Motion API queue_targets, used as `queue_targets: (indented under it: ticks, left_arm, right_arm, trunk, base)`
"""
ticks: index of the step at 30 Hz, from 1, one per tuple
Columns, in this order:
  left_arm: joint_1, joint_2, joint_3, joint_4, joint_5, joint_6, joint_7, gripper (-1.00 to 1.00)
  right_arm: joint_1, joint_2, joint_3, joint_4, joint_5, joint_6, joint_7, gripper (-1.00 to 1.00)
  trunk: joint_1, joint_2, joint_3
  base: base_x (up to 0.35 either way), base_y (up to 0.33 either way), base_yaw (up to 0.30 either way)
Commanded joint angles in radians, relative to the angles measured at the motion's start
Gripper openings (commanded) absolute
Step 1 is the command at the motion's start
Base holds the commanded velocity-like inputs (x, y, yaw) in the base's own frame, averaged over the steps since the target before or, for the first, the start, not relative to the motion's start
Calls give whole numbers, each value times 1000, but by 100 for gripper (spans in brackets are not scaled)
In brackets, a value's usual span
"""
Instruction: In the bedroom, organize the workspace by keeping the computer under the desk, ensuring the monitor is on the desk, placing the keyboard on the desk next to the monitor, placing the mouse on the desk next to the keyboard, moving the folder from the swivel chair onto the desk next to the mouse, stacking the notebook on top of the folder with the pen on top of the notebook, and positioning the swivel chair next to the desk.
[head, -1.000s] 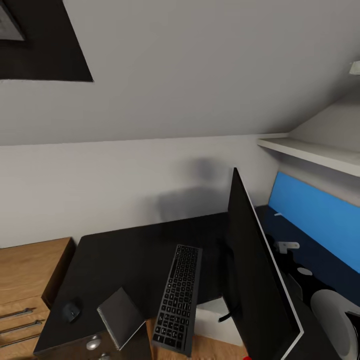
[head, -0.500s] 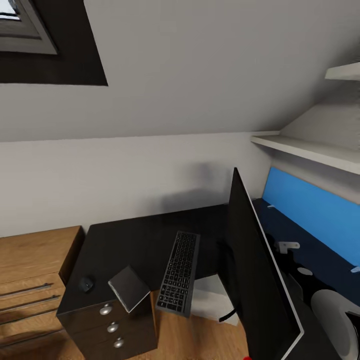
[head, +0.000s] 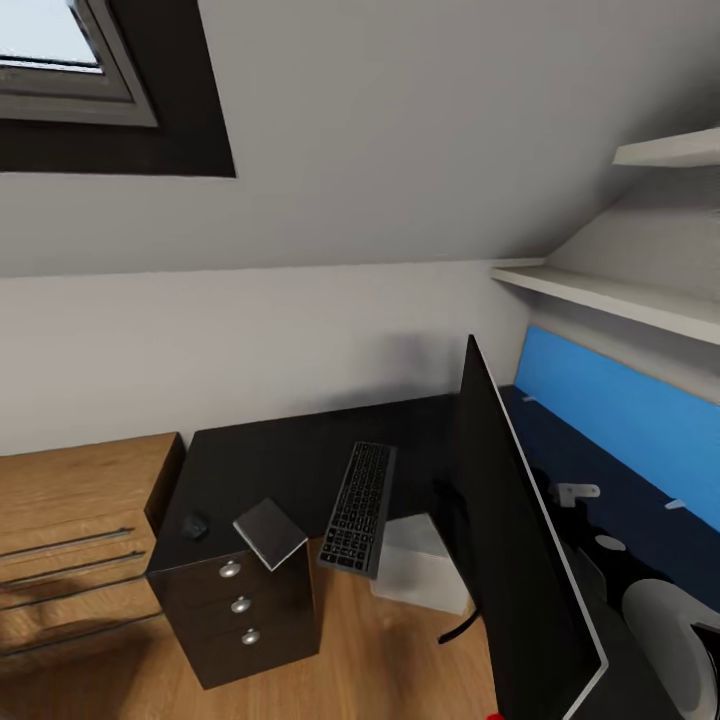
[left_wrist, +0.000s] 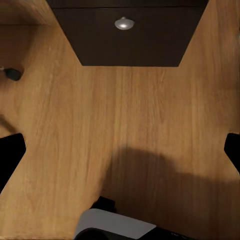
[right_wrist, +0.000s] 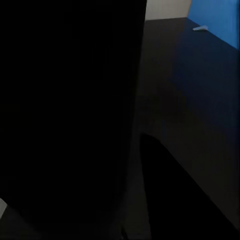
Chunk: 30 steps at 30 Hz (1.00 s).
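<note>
The long black-topped desk (head: 300, 455) ran along the white wall, its black drawers with round silver knobs (head: 240, 605) facing the wooden floor (head: 380, 650). On it lay the slim black keyboard (head: 358, 505), its near end overhanging the edge, then the thin grey-covered notebook (head: 270, 533) jutting over the drawers, and just beyond it the small dark oval mouse (head: 193, 524). The light grey-white computer tower (head: 420, 575) sat on the floor beneath. The wide black monitor (head: 510, 560) loomed edge-on, close to the camera, before the blue back panel (head: 630, 420). The left gripper's (left_wrist: 120, 150) dark fingertips (left_wrist: 11, 152) stood wide apart above the floor; the right gripper's jaws could not be made out.
</note>
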<state>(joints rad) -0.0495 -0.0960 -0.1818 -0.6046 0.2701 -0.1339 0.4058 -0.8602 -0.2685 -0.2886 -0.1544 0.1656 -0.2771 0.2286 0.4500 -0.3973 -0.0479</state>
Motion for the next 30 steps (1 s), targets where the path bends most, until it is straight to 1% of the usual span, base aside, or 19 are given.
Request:
queue_targets:
  ticks: [1, 16, 28, 30]
  left_arm:
    - [-1, 1, -7, 0, 11, -6, 7, 100]
    - [-1, 1, -7, 0, 11, -6, 7, 100]
    - [-1, 1, -7, 1, 11, -6, 6, 100]
    - [-1, 1, -7, 1, 11, -6, 7, 100]
  right_arm:
    - [-2, 0, -20, -1, 2, -3, 3, -100]
    - [-2, 0, -20, -1, 2, -3, 3, -100]
    - [-2, 0, -20, -1, 2, -1, -1, -100]
    - [-2, 1, -20, -1, 2, 0, -19, -100]
  trunk:
    - [0, -3, -2]
    - [0, -3, -2]
    - [0, -3, -2]
    - [0, -3, -2]
  base:
    - [-323, 0, 0]
    - [-320, -13, 0]
    - [-283, -192, 0]
    - [-317, -101, 0]
